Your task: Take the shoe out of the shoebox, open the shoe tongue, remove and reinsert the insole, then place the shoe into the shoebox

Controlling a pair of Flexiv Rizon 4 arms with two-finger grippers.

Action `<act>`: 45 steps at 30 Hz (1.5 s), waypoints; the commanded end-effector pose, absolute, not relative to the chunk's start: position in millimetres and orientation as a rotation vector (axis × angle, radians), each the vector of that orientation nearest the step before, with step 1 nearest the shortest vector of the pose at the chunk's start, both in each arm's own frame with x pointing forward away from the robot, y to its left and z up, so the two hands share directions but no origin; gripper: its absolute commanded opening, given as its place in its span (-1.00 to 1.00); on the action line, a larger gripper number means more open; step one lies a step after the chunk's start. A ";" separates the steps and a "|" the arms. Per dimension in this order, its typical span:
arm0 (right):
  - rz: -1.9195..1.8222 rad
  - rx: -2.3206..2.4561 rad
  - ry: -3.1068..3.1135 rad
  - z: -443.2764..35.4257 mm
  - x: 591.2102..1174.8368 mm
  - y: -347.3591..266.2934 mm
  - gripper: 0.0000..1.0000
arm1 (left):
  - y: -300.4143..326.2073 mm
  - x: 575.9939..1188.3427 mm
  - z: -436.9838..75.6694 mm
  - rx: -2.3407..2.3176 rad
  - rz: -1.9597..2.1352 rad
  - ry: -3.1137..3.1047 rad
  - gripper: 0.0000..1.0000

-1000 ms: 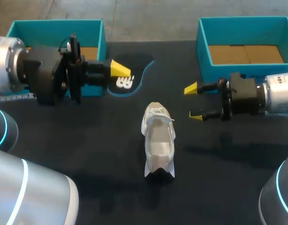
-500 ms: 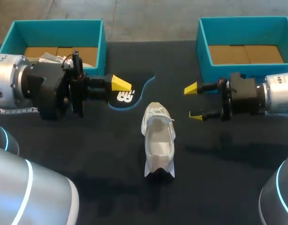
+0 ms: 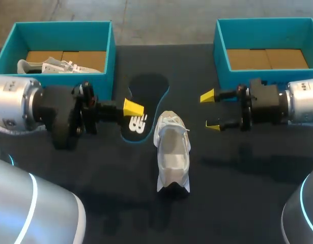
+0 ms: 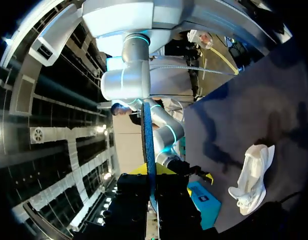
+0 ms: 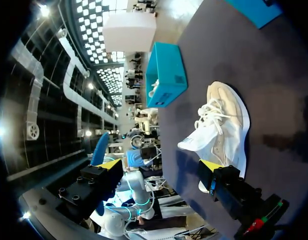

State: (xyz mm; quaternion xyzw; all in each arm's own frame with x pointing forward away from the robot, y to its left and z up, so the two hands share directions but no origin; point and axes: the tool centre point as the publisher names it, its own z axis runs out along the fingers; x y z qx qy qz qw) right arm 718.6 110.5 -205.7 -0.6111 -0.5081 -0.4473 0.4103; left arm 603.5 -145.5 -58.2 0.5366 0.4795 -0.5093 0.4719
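Black tabletop [image 3: 237, 198] carries it all, with the left shoebox [image 3: 111, 51] and the right shoebox [image 3: 217, 51] at its far corners.

The left gripper [image 3: 133, 108] is clenched on the insole [image 3: 147, 86], pinching its left edge by the logo. From the left wrist the insole [image 4: 149, 145] shows edge-on, running straight out between the fingers. It sits just left of the white shoe [image 3: 171, 152], which lies mid-table, laced end far, mouth up. Whether the insole clears the table I cannot tell.

The risk, as I judge it, is that the grip holds only one edge of a floppy sheet. The free end may droop or swivel and catch the collar or laces instead of sliding in. Nothing pins the shoe, so a push could skid or tip it.

The left arm comes in high from the left, its fingers pointing right. The right arm reaches in from the right. The right gripper [image 3: 210, 110] is spread wide and empty, just right of the shoe's far end, its fingers pointing left.
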 end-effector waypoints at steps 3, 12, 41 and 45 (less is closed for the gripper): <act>-1.128 -1.540 -1.279 -206.3 718.2 111.4 1.00 | -142.0 604.3 -79.9 1.310 -1.212 1.120 -1.00; -1.128 -1.540 -1.279 -206.3 718.2 111.4 1.00 | -141.6 600.4 -99.3 1.368 -1.161 1.065 -1.00; -1.128 -1.540 -1.279 -206.3 718.2 111.4 1.00 | -139.7 615.6 -161.0 1.381 -1.118 0.906 -1.00; -1.128 -1.540 -1.279 -206.3 718.2 111.4 1.00 | -139.9 616.8 -165.1 1.406 -1.073 0.823 -1.00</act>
